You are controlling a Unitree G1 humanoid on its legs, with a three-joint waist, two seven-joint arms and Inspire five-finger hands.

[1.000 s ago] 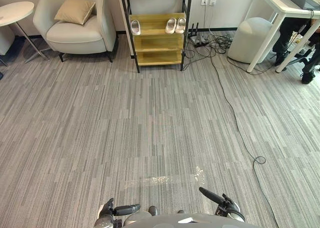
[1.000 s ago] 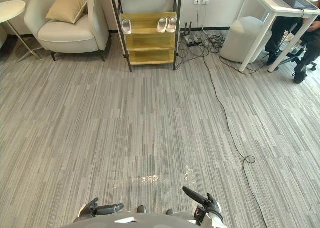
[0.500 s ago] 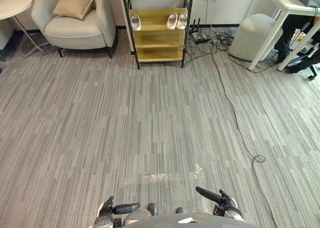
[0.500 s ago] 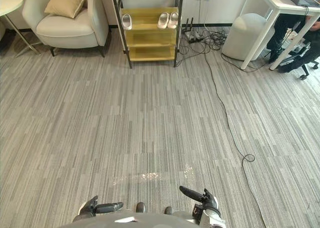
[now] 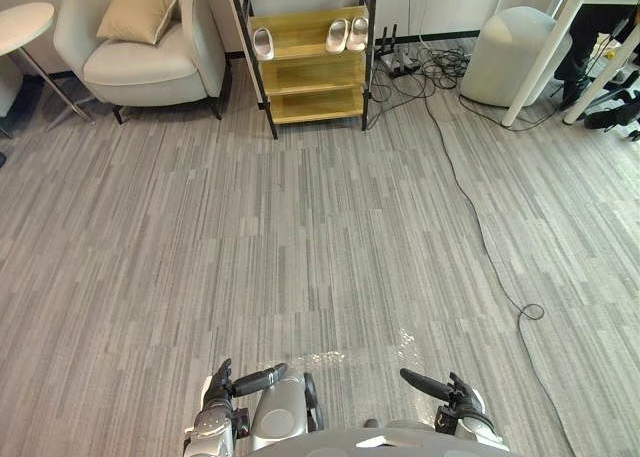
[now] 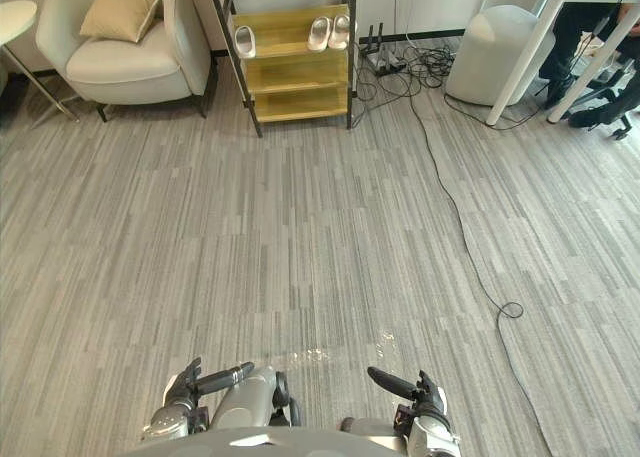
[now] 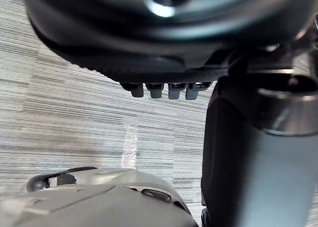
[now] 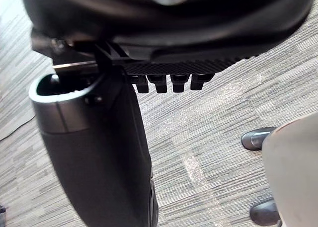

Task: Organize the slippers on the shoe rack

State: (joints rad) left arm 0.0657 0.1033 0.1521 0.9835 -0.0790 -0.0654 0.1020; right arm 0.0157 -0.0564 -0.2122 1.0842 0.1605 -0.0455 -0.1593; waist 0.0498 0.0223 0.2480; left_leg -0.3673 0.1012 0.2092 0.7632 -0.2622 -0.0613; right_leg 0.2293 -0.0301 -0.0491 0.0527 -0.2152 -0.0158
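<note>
Three slippers [image 5: 337, 35] lie on the rack's third shelf from the bottom, well ahead; left hand [image 5: 222, 393] and right hand [image 5: 458, 412] relaxed, empty.

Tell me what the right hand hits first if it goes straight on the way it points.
Nothing close: the right hand points forward and leftward over bare carpet, and the way looks free. Its tilt is unclear, so carpet may come first.

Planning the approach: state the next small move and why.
Probably step forward toward the shoe rack: it stands far across the floor, and the left hand and right hand hang open and empty. On it, a lone slipper lies apart from the pair.
</note>
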